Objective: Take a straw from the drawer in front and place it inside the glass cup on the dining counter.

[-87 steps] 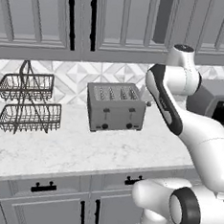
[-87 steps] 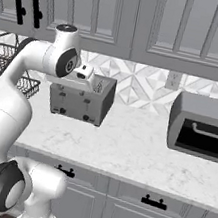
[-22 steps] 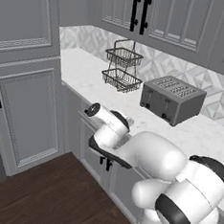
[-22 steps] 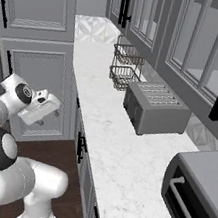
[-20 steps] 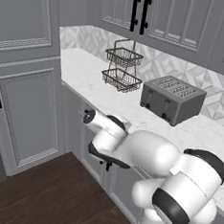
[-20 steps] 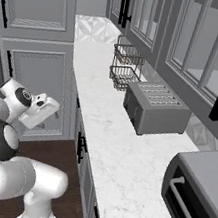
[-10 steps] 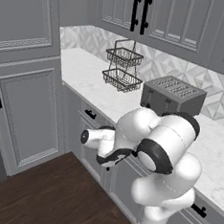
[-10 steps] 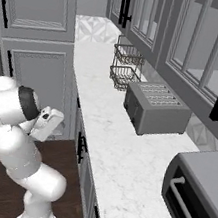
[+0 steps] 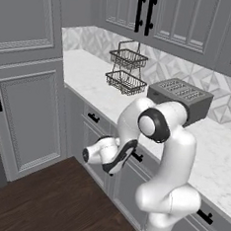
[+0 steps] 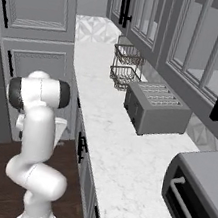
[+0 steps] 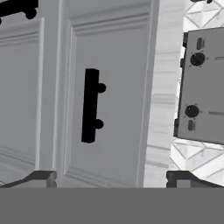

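The drawer (image 11: 105, 100) faces the hand camera square on: a grey panelled front with a black bar handle (image 11: 90, 105), closed, seen rolled so that the handle runs up and down the hand view. It sits directly under the marble worktop (image 11: 162, 100), whose edge shows as a pale band beside the front. The handle lies between the two finger tips as that view frames them, a little nearer one side, and it is apart from them, not touched.

The gripper (image 11: 111, 178) stands wide, its tips at opposite sides of the hand view with nothing between them. In the left base view the arm (image 9: 158, 136) rises from the base, bends at a high elbow and folds down and back, so the hand (image 9: 104, 155) hangs low in front of the lower cabinets, below the worktop edge, pointed at the drawer row. In the right base view the arm (image 10: 35, 118) stands upright beside the cabinets with the hand tucked behind it.

On the worktop a toaster (image 9: 181, 96) stands above and behind the hand, and a two-tier wire basket (image 9: 126, 71) stands farther along toward the corner. At the near right a dark oven (image 10: 200, 190) rests on the same surface.
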